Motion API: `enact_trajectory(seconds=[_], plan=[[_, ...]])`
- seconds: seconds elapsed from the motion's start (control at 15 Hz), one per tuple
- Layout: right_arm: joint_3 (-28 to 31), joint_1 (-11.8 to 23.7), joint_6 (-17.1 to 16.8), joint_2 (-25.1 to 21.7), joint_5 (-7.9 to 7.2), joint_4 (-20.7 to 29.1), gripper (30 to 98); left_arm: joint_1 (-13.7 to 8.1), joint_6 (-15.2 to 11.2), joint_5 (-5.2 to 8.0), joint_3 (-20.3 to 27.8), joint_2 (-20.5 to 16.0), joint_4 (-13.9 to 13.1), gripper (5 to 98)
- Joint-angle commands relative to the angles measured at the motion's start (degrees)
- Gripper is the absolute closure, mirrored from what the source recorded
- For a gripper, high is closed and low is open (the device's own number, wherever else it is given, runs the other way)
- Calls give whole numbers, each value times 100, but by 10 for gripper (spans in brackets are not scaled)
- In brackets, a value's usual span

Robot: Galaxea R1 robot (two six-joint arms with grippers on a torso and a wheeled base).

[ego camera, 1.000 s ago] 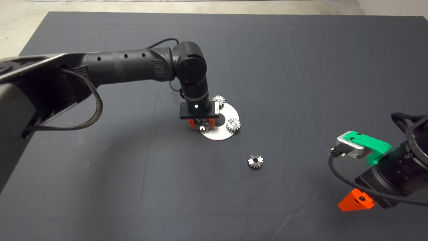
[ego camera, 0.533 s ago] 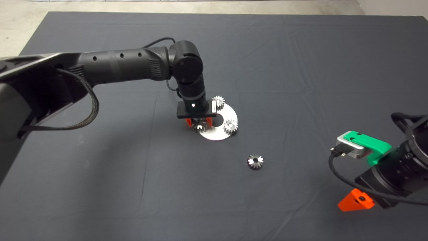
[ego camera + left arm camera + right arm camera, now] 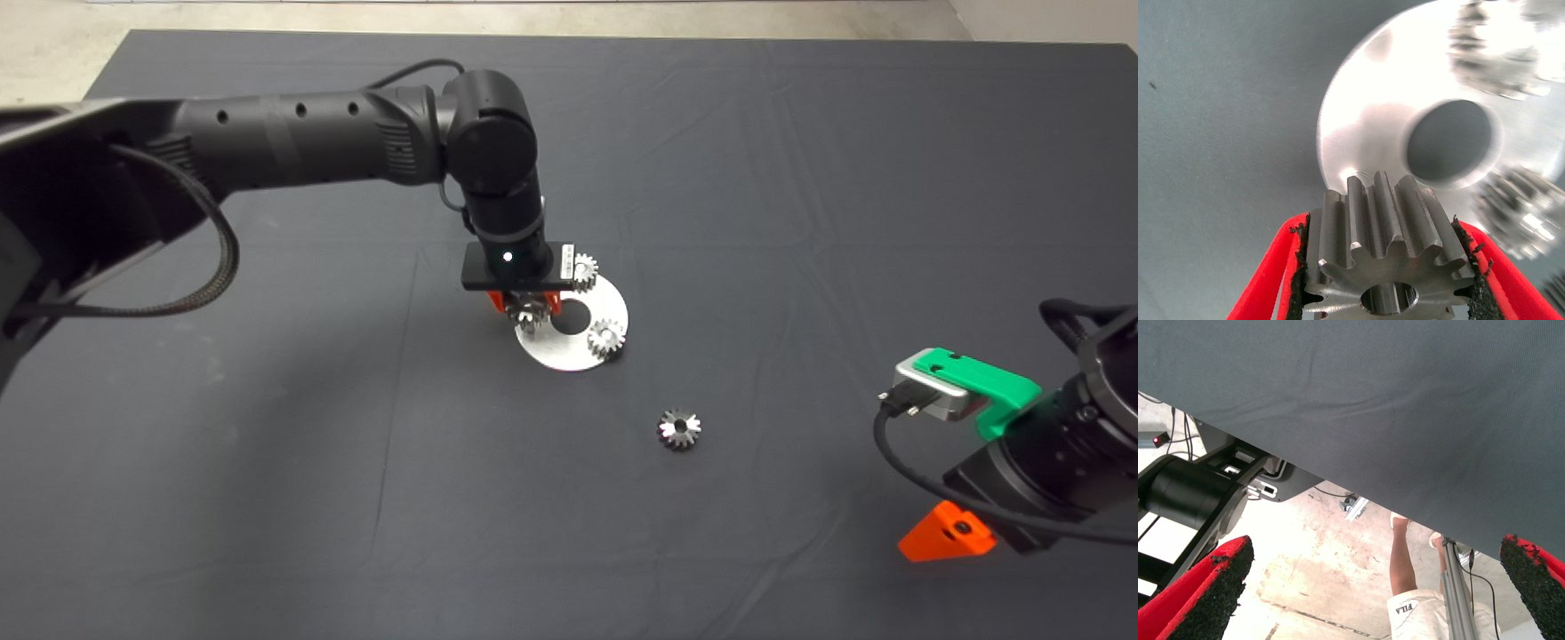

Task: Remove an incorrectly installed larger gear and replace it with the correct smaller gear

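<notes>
My left gripper is shut on the larger gear, a steel spur gear with a round bore. It hangs over the left rim of a bright round plate with a central hole. I cannot tell whether the gear touches the plate. The smaller gear, dark and shiny, lies alone on the mat to the plate's front right. My right gripper waits open at the lower right edge.
Two paler small gears sit on the plate, one at its far rim and one at its right. The right wrist view shows the mat's edge, the floor and a person's leg beyond it.
The left arm has risen and moved toward the far left with the gear in its grip. The plate and its two gears shifted slightly the same way. The right arm has not moved.
</notes>
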Motion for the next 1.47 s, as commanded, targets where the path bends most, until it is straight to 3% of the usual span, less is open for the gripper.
enact_trajectory(seconds=[0.0, 0.2, 0.4, 0.6, 1.0, 1.4], plan=[[30, 101, 6, -13, -523, 192, 309, -199, -128, 60, 599, -306, -24, 582], [30, 101, -2, 12, -514, 192, 309, -234, -390, 112, 1236, -820, -15, 582], [21, 101, -3, 22, -514, 192, 309, -234, -730, 323, 1962, -1377, -43, 582], [21, 101, -3, 31, -514, 192, 309, -216, -1142, 341, 2688, -1772, -89, 583], [12, 93, -11, 31, -506, 192, 309, -151, -1459, 456, 3094, -1888, -173, 583], [12, 93, -11, 48, -506, 192, 309, 335, -1525, 461, 3191, -1880, -73, 586]])
